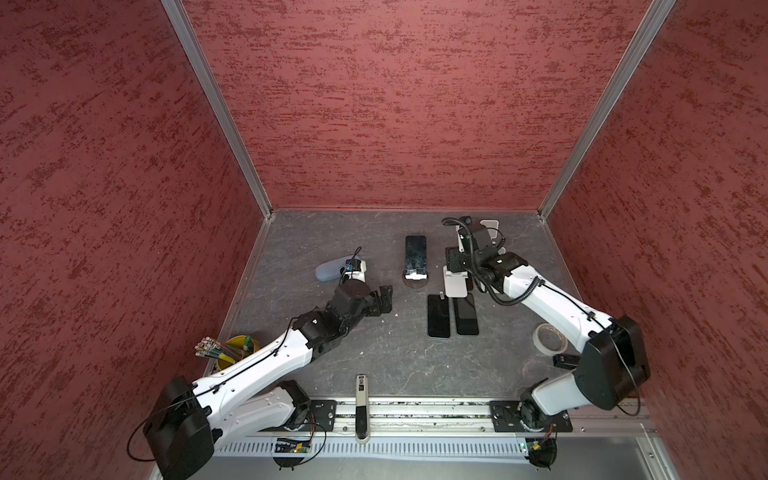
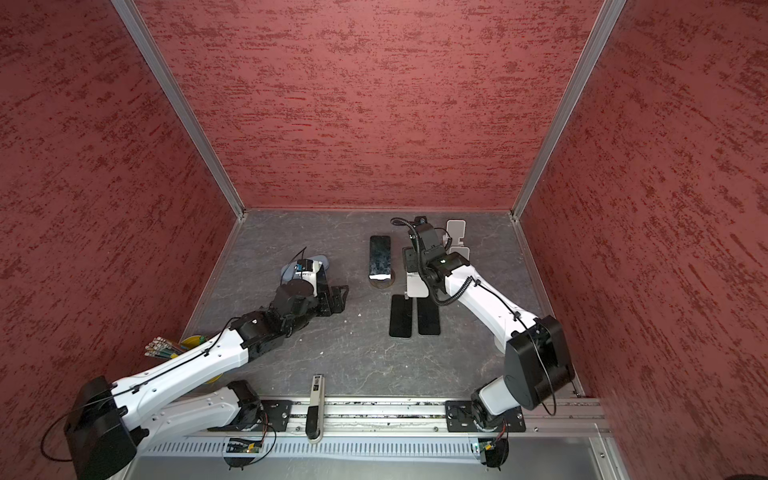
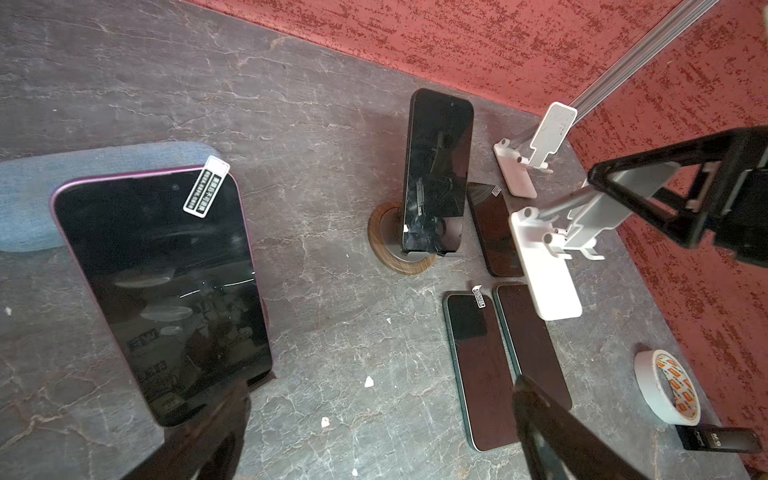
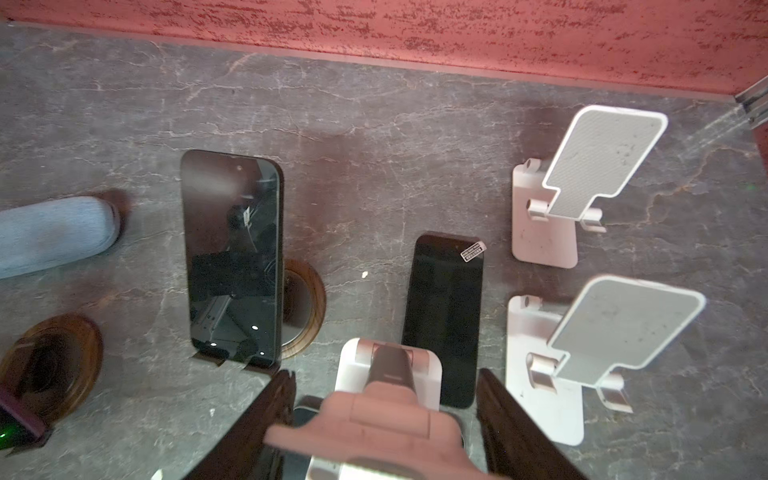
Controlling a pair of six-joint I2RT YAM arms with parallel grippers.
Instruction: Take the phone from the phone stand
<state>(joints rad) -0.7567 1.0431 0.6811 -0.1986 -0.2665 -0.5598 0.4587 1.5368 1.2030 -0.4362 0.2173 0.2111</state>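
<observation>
My left arm (image 1: pixel 249 365) and right arm (image 1: pixel 552 307) wear white shells dotted with small screws (image 1: pixel 272 402), with black joints and bulky black elbow housings (image 1: pixel 615 361). Thin black cables (image 1: pixel 266 354) run along them, and a coiled cord (image 1: pixel 521 296) loops at the right wrist. My left hand (image 1: pixel 385 300) and right hand (image 1: pixel 453 261) are black.

The left arm (image 1: pixel 266 361) is reaching low over the worktop (image 1: pixel 374 353) toward the middle, with the left gripper (image 1: pixel 384 297) holding its jaws spread wide. The right arm (image 1: pixel 540 299) is stretching toward the far side, with the right gripper (image 1: pixel 455 264) clamping the white stand (image 1: pixel 457 286).
</observation>
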